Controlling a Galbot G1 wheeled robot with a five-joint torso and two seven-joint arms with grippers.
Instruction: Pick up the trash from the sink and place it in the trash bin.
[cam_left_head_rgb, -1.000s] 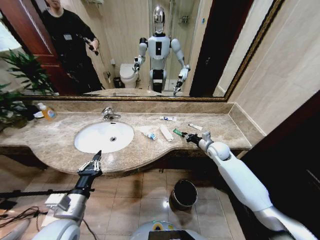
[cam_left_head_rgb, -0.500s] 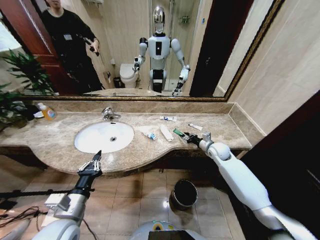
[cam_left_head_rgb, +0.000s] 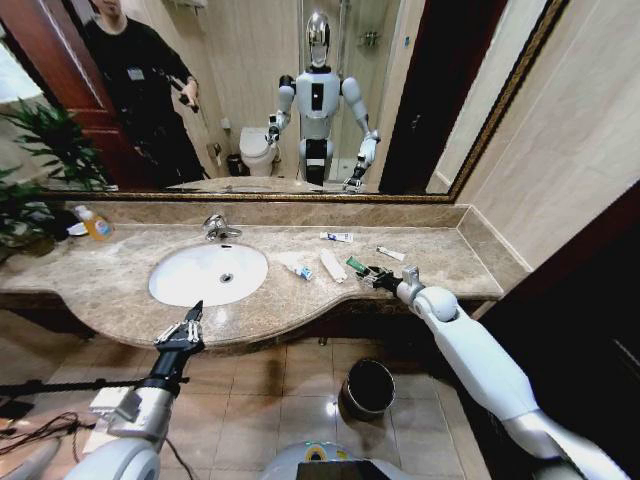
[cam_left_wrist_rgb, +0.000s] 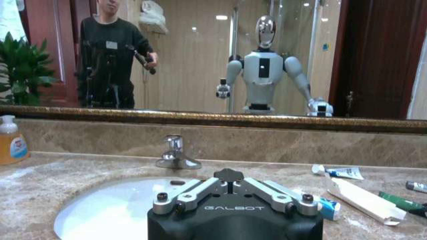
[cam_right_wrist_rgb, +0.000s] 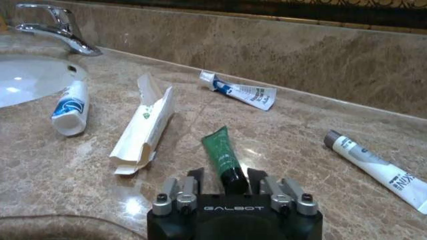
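Observation:
The trash lies on the brown marble countertop to the right of the white sink (cam_left_head_rgb: 190, 285), not in the basin. It is a green tube (cam_right_wrist_rgb: 220, 152), an opened white wrapper (cam_right_wrist_rgb: 145, 127), a blue-and-white piece (cam_right_wrist_rgb: 69, 107) at the basin's rim, and two white tubes (cam_right_wrist_rgb: 243, 91) (cam_right_wrist_rgb: 373, 165). My right gripper (cam_right_wrist_rgb: 225, 174) is open and low over the counter, its fingers either side of the green tube's dark cap end. At the counter's front edge below the sink, my left gripper (cam_left_head_rgb: 185, 328) hangs shut and holds nothing. The dark trash bin (cam_left_head_rgb: 367, 388) stands on the floor in front of the counter.
A chrome tap (cam_left_head_rgb: 218, 228) stands behind the basin. At the far left are a bottle of orange liquid (cam_left_head_rgb: 95, 223) and a plant (cam_left_head_rgb: 40, 160). A mirror runs along the back, and a tiled wall closes the right end of the counter.
My right gripper has come down over the green tube, so its fingers now flank the cap end. The left arm has not moved.

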